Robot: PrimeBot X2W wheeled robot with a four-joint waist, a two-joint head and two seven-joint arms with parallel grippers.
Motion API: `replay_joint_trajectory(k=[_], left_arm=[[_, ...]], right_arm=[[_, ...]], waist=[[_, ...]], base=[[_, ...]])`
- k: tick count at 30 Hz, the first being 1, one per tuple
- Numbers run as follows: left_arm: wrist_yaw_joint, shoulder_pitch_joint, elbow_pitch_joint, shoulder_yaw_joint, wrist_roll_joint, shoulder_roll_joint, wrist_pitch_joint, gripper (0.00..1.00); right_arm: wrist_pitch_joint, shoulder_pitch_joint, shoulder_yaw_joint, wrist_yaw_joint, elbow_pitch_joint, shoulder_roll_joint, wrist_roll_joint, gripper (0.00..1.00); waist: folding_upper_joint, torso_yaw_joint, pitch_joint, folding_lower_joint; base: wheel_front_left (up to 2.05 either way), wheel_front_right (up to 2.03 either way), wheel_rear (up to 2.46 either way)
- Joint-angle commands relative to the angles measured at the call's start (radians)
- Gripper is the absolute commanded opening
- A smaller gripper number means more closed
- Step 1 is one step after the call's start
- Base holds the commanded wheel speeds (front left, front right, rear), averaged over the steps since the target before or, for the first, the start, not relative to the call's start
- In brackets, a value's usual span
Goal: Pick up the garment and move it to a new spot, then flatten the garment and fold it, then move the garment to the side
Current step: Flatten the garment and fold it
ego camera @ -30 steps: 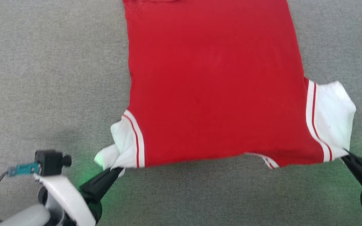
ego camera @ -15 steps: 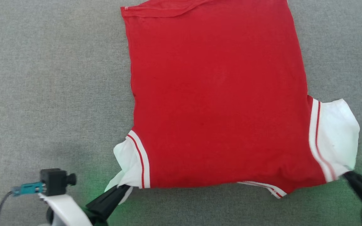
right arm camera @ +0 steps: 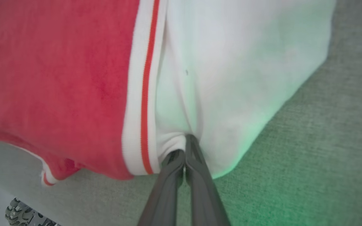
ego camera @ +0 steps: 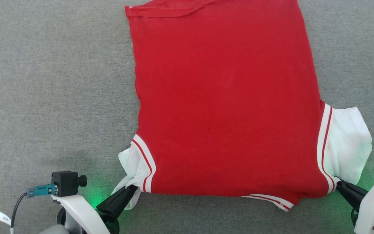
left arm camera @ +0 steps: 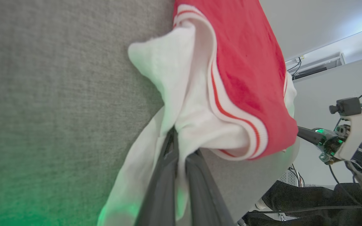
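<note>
Where the flat grey cloth-covered bench point(ego camera: 44, 81) spread out in front of the robot, the soft red fabric garment point(ego camera: 226, 107) with white sleeve ends and thin red-and-white stripes lay on it. It was opened out wide in the middle of the bench. Its far edge reached the top of the head view and its near edge was close to the robot.

The left tool point(ego camera: 131, 190), with its two long dark fingers, was pinched tight on the white cloth at the garment's near left corner. In the left wrist view the white cloth was bunched up around those fingers. The right tool point(ego camera: 339, 186) was clamped on the white sleeve end at the near right corner. Its fingers were pressed together with a fold of white cloth between the tips.

A green light point(ego camera: 99, 198) glowed on the bench beside each tool. A small black camera point(ego camera: 65, 183) sat on the left wrist.
</note>
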Motion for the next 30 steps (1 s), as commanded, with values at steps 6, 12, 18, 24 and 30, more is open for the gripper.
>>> replay_joint_trajectory(k=[6, 12, 18, 24, 30], left_arm=[[-0.001, -0.009, 0.034, -0.008, 0.003, -0.028, 0.002, 0.0], [-0.001, -0.006, 0.007, 0.008, 0.019, -0.02, -0.008, 0.0], [-0.001, 0.0, -0.044, 0.03, 0.054, -0.009, -0.019, 0.0], [0.002, -0.034, -0.077, 0.039, 0.103, -0.031, -0.021, 0.0], [0.0, -0.085, -0.081, 0.032, 0.141, -0.072, -0.01, 0.0]], right_arm=[[-0.035, -0.021, 0.058, 0.0, 0.029, -0.003, -0.005, 0.27], [-0.022, -0.031, -0.005, -0.003, -0.079, -0.033, 0.006, 1.0], [0.09, -0.032, -0.163, 0.0, -0.304, -0.099, 0.033, 1.0], [0.236, -0.201, -0.274, 0.0, -0.361, -0.203, 0.083, 1.0], [0.287, -0.57, -0.211, 0.0, -0.181, -0.253, 0.082, 1.0]], waist=[[-0.0001, -0.007, 0.007, 0.0], [-0.0001, -0.013, 0.017, 0.0], [-0.0001, 0.004, 0.044, 0.0], [-0.0001, 0.056, 0.094, 0.0], [-0.0001, 0.12, 0.167, 0.0]], base=[[0.0, 0.0, 0.0], [0.0, 0.0, 0.0], [0.0, 0.0, 0.0], [0.0, 0.0, 0.0], [0.0, 0.0, 0.0]])
